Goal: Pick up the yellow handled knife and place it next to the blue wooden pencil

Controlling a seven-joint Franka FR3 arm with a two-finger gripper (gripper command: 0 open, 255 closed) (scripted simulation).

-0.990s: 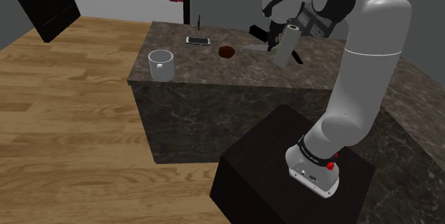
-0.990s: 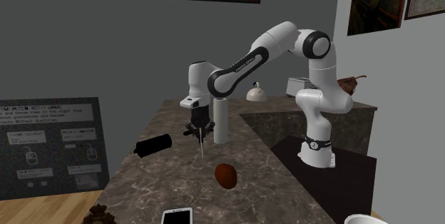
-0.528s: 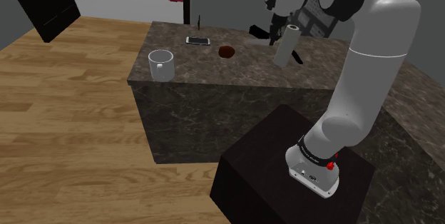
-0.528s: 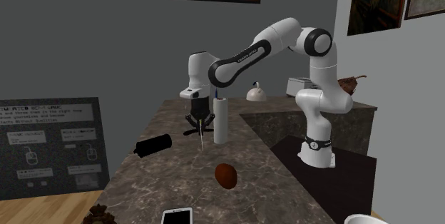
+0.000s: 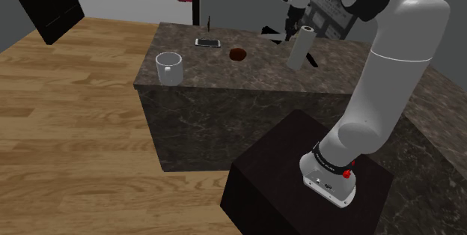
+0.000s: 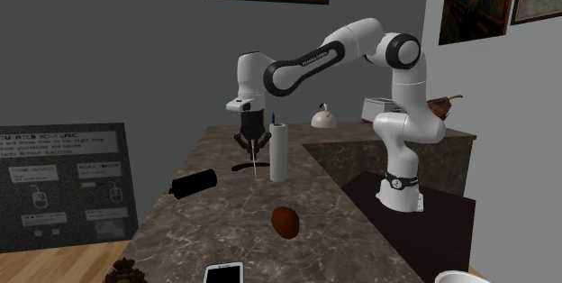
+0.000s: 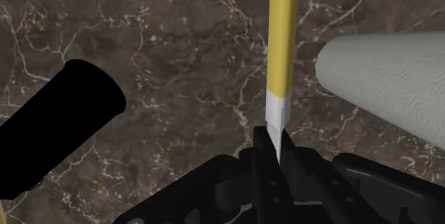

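2nd ext view, l to r: a black cylinder (image 6: 194, 183) lies on the dark marble counter (image 6: 185, 227), w/ a phone (image 6: 223, 274) at the counter's near edge. next, the gripper (image 6: 255, 142) hangs above the counter, fingers pinched on the pale blade of the yellow-handled knife (image 7: 282, 37). the knife is handle down, btw the cylinder and the upright white roll (image 6: 278, 152). a brown egg-shaped obj (image 6: 285, 222) sits nearer the cam.
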